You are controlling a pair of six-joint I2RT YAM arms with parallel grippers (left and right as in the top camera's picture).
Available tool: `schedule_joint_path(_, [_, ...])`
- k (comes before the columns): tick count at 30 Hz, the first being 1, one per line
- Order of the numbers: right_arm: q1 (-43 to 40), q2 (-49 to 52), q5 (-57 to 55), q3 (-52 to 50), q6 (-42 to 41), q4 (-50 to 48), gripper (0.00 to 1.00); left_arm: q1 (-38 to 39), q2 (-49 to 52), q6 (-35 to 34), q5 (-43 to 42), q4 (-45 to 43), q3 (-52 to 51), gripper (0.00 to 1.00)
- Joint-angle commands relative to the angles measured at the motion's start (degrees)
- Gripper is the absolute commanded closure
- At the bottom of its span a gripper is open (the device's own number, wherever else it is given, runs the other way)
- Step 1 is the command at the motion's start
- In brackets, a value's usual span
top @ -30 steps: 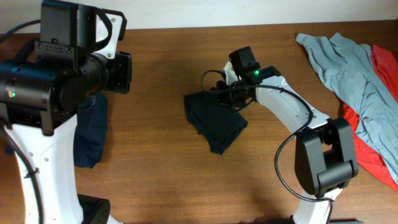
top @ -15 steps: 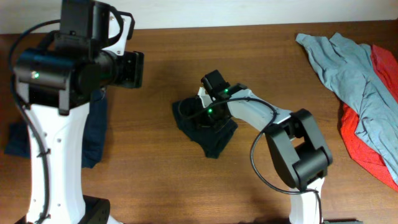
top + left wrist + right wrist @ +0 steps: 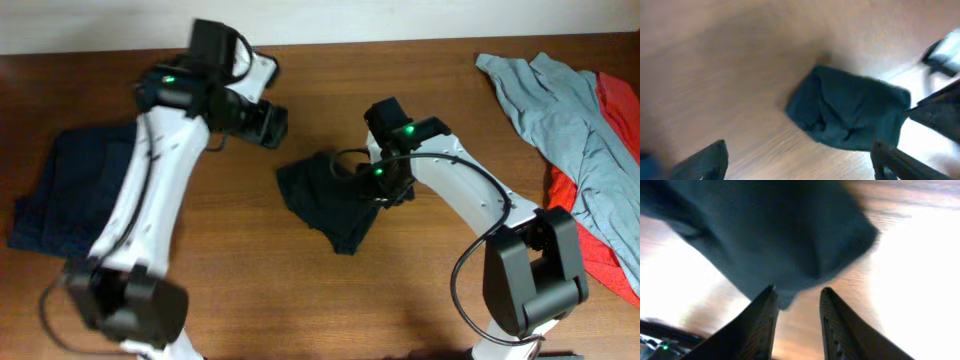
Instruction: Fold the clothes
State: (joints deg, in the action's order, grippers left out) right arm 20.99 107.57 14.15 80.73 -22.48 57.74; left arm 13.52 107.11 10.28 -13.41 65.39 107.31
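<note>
The black garment (image 3: pixel 332 202) lies in a folded, slightly rumpled bundle on the table (image 3: pixel 250 290). The right gripper (image 3: pixel 388 183) is at the bundle's right edge. In the wrist view its two fingers (image 3: pixel 757 325) stand a narrow gap apart with bare wood showing between them. A corner of the cloth reaches just to their tips, and nothing is clamped there. The left gripper (image 3: pixel 272 125) hangs above and to the upper left of the black garment, clear of it. Its wrist view shows the jaws spread wide, with nothing between them and the bundle lying beyond. A dark navy garment (image 3: pixel 70 190) lies well apart to the left of the black one, partly under the left arm. Far to the right of the black garment, a grey-blue garment (image 3: pixel 560 110) is spread loosely, overlapping a red one (image 3: pixel 600 240).
</note>
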Motion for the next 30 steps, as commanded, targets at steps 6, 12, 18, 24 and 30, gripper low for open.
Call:
schedule_joint_path(6, [-0.79, -0.39, -3.06, -0.11, 1.14, 1.01, 0.68, -0.09, 17.18, 8.72, -11.58, -3.78, -2.67, 0.08])
schedule_joint_path(12, [-0.79, -0.39, -3.08, -0.11, 1.27, 1.01, 0.68, -0.68, 25.03, 8.72, -19.58, -5.84, -2.67, 0.07])
schedule_joint_path(18, [-0.76, -0.37, -3.06, -0.20, 1.27, -0.09, 0.67, 0.22, 27.67, 8.70, -24.39, -5.68, -3.08, 0.04])
schedule_joint_path(24, [-0.76, -0.37, -3.06, -0.22, 1.25, -0.96, 0.67, 2.49, 27.93, 8.70, -24.55, -3.82, -3.74, 0.11])
schedule_joint_path(30, [-0.79, -0.37, -3.08, -0.22, 1.25, -1.03, 0.67, 3.10, 27.96, 8.72, -24.30, -3.85, -6.08, 0.50])
